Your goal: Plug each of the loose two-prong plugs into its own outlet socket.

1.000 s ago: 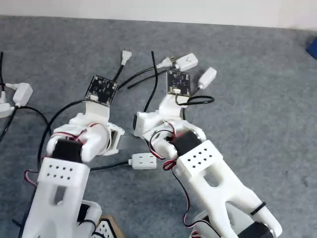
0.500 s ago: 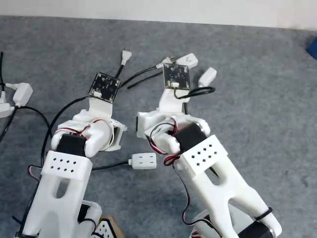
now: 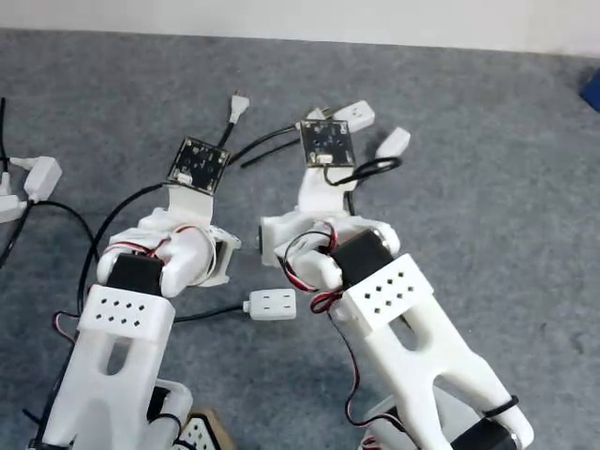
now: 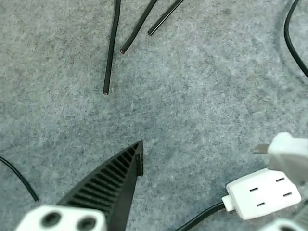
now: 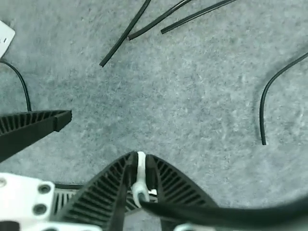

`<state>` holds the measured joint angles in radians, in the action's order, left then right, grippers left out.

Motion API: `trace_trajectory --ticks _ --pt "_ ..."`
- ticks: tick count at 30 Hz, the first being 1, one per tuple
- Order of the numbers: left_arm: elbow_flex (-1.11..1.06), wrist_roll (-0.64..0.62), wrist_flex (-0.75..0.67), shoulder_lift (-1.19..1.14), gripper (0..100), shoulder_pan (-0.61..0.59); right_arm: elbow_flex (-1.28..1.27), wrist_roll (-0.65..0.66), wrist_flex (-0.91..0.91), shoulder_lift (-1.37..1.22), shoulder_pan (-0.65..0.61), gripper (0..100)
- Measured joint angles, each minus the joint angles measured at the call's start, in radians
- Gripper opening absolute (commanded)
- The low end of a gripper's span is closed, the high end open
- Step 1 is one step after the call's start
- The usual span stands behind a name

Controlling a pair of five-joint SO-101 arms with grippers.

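Observation:
My right gripper is shut on a thin white plug whose black cord runs past under the fingers. In the left wrist view a white outlet socket lies on the grey carpet with a white two-prong plug just beside it. My left gripper is open, and its one visible black finger holds nothing. From above, the same white socket lies between the two arms. A white plug, a white socket block and a white plug lie beyond the arms.
Loose black cable ends cross the carpet ahead of both grippers. More white plugs and cords sit at the left edge. A white wall bounds the far side. A blue object shows at the right edge.
The right arm has turned slightly, and the black cord loop beside it moved with it. The left arm shifted a little, then held still.

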<state>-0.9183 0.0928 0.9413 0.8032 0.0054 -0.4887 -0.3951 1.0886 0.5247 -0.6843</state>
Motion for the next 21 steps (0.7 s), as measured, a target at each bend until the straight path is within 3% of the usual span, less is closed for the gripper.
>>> trace_trajectory --ticks 8,17,21 --pt "0.0 0.002 -0.002 -0.002 49 -0.034 -0.16 0.081 -0.204 -0.011 0.216 0.6" --pt "0.0 0.002 -0.002 -0.002 49 -0.101 -0.267 0.097 -0.267 -0.012 0.238 0.7" --pt "0.0 0.002 -0.002 -0.002 49 -0.146 -0.272 0.16 -0.262 -0.012 0.262 6.3"
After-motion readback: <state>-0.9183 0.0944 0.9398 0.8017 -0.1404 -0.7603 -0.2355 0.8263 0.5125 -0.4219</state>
